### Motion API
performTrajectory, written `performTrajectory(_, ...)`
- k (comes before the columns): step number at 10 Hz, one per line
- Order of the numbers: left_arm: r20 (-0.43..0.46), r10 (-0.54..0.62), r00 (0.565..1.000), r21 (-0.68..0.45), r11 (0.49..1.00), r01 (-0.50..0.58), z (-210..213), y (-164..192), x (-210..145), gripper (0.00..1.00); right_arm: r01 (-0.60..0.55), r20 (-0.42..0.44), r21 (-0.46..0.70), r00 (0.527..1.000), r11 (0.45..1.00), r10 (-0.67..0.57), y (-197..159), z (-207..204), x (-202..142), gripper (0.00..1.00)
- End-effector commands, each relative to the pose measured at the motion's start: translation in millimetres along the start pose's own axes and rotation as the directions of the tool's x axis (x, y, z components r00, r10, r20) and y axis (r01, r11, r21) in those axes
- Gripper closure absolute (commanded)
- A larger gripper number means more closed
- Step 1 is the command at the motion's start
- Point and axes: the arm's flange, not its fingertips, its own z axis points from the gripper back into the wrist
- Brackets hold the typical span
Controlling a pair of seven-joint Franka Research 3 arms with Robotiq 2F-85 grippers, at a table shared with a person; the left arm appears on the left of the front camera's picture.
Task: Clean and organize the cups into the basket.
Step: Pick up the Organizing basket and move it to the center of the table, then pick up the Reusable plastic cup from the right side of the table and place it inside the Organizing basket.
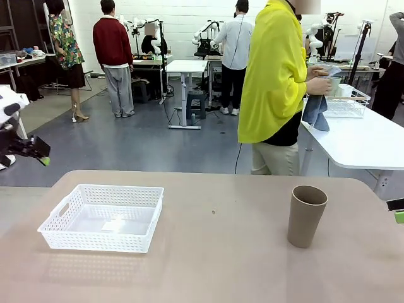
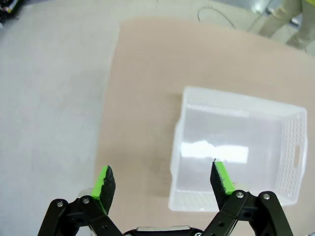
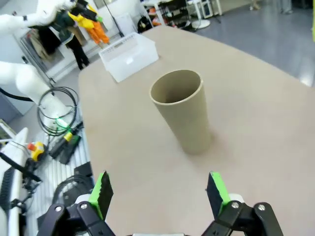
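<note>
A tan-brown cup (image 1: 306, 214) stands upright on the brown table at the right, also in the right wrist view (image 3: 182, 110). My right gripper (image 3: 160, 189) is open, a short way from that cup with nothing between its fingers; just its green tip (image 1: 399, 216) peeks in at the front view's right edge. The white mesh basket (image 1: 101, 218) sits at the table's left, with nothing in it. My left gripper (image 2: 162, 182) hangs open above the table's edge beside the basket (image 2: 236, 152); it shows at the far left (image 1: 43, 158). Behind the table, a person in yellow holds a pale cup (image 1: 332, 81).
The person rubs the pale cup with a blue-grey cloth (image 1: 315, 110) at a white side table (image 1: 366, 142) that carries a white wire basket (image 1: 346, 101). The brown table (image 1: 214, 252) is bare between basket and cup. Cables and tools (image 3: 61, 132) lie on the ribbed metal stand beside the right arm.
</note>
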Motion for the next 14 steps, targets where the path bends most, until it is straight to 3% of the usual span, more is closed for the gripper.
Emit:
performTrajectory(1, -0.158, 0.014, 0.987, -0.049, 0.999, -0.022, -7, -14, -33, 0.0, 0.1, 0.044, 0.075, 0.994, 0.992, -0.104, -5, 20, 0, 0.0)
performTrajectory(2, -0.198, -0.001, 0.98, -0.037, 0.999, -0.007, -19, -20, -41, 0.0, 0.0, 0.0, 0.0, 1.0, 1.0, 0.0, 0, 0, 0, 0.0)
performTrajectory(4, -0.26, -0.018, 0.965, -0.011, 1.0, 0.015, -49, -26, -54, 0.0, 0.0, 0.0, 0.0, 1.0, 1.0, 0.0, 0, 0, 0, 0.0)
performTrajectory(5, -0.211, -0.001, 0.977, -0.009, 1.0, -0.001, -56, -26, -56, 0.0, 0.0, 0.0, 0.0, 1.0, 1.0, 0.0, 0, 0, 0, 0.0)
performTrajectory(6, -0.248, -0.03, 0.968, -0.046, 0.999, 0.019, -34, -27, -29, 0.0, 0.0, 0.0, 0.0, 1.0, 1.0, 0.0, 0, 0, 0, 0.0)
performTrajectory(10, -0.248, -0.03, 0.968, -0.046, 0.999, 0.019, -34, -27, -29, 0.0, 0.015, 0.001, 0.015, 1.0, 1.0, -0.015, -2, 3, 2, 0.0)
performTrajectory(12, -0.224, -0.033, 0.974, -0.064, 0.998, 0.019, -37, -25, -27, 0.0, -0.197, 0.005, 0.135, 0.98, 0.971, 0.198, -12, -30, 5, 0.0)
performTrajectory(14, -0.202, -0.068, 0.977, -0.037, 0.997, 0.062, -46, -34, -33, 0.0, -0.282, 0.032, 0.197, 0.959, 0.939, 0.282, -25, -51, 3, 0.0)
